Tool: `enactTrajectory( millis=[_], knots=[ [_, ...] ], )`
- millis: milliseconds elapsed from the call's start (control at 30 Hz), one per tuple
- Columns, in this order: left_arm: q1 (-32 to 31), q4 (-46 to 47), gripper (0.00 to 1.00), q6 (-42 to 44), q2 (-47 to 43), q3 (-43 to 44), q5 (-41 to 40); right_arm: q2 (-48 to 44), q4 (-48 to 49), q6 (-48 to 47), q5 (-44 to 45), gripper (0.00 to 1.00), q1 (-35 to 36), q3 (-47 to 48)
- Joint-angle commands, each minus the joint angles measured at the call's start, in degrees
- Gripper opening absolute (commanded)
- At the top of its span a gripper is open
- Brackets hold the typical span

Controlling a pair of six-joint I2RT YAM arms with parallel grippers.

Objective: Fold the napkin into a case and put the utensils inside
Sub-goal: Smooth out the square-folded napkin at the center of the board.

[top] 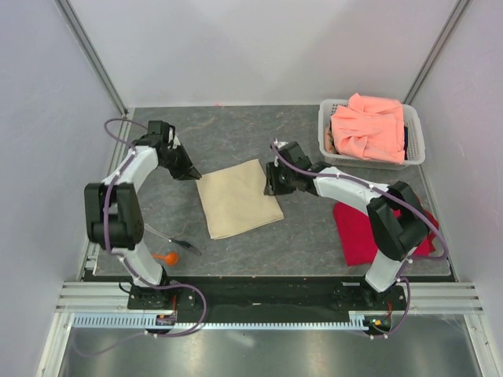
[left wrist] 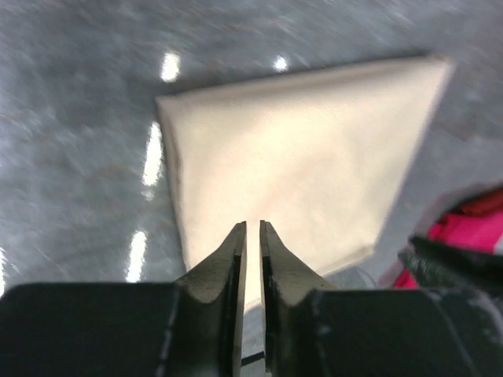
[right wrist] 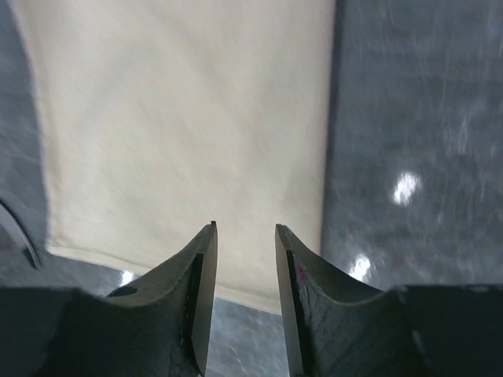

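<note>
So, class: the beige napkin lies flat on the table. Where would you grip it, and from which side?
Probably a corner: the napkin lies flat, so only its edges offer a lip. The far left corner lies just by the left fingers, so come in low from the left; the right fingers could likewise take the right edge from the right.

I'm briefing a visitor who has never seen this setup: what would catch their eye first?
The beige napkin lies flat at the centre of the table. Then colour: a salmon-pink cloth heaped in the white basket at far right, a red cloth at near right, and a small orange spoon at near left.
</note>
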Motion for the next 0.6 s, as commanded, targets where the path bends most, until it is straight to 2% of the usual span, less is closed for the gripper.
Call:
enactTrajectory(
  millis=[0,133,200,333,367,567],
  knots=[
    [-3.91,1.80,0.15,1.46,-9.97,-8.01,4.73,6.89,2.25,-0.89,-0.72,0.45,-1.18,12.85],
    [-7.52,4.87,0.09,-1.34,-14.29,-16.19,3.34,15.44,2.43,-0.36,-2.65,0.44,-2.59,22.98],
    [-9.63,6.72,0.06,-2.05,-15.43,-20.23,1.67,19.64,3.04,0.43,-3.10,0.41,-3.03,27.37],
    [-11.92,10.85,0.02,-4.77,-16.31,-25.51,0.52,25.55,3.93,0.34,-3.81,0.17,-3.29,33.45],
    [-12.27,11.38,0.02,-4.95,-16.49,-26.82,0.17,26.43,4.10,0.26,-3.72,0.15,-3.38,35.11],
    [-12.98,14.28,0.02,-5.92,-17.29,-31.66,-1.07,33.02,5.33,-0.45,-2.58,0.11,-3.91,37.68]
  ],
)
